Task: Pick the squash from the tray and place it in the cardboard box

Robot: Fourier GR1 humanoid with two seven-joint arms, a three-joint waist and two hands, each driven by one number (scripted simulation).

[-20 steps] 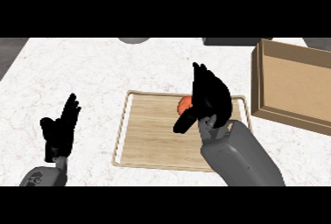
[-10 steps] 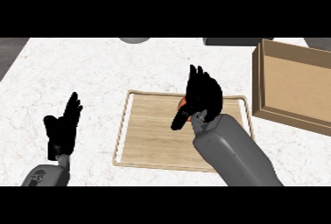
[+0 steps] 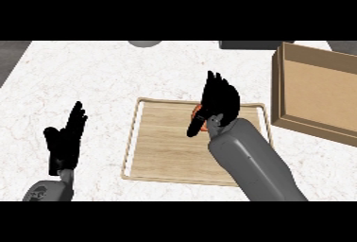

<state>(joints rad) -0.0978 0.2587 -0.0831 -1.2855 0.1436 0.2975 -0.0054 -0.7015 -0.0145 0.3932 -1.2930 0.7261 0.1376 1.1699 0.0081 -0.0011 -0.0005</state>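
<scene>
The orange squash point(image 3: 197, 114) lies at the far middle part of the wooden tray point(image 3: 161, 156); only a small sliver of it shows. My right hand point(image 3: 220, 100) is over it and hides most of it, fingers straight and pointing away, thumb hanging down on the squash's left side. I cannot see whether the palm touches it. The open cardboard box point(image 3: 314, 97) stands to the right of the tray. At the lower left my left hand point(image 3: 65, 142) rests open over the counter, fingers up, holding nothing.
A grey round object point(image 3: 145, 43) and a dark object point(image 3: 250, 45) sit at the counter's far edge. White marble counter point(image 3: 90, 75) lies around the tray. The box's near wall rises close to the tray's right rim.
My right hand has moved slightly left and forward over the squash, covering more of it. The left hand has hardly moved.
</scene>
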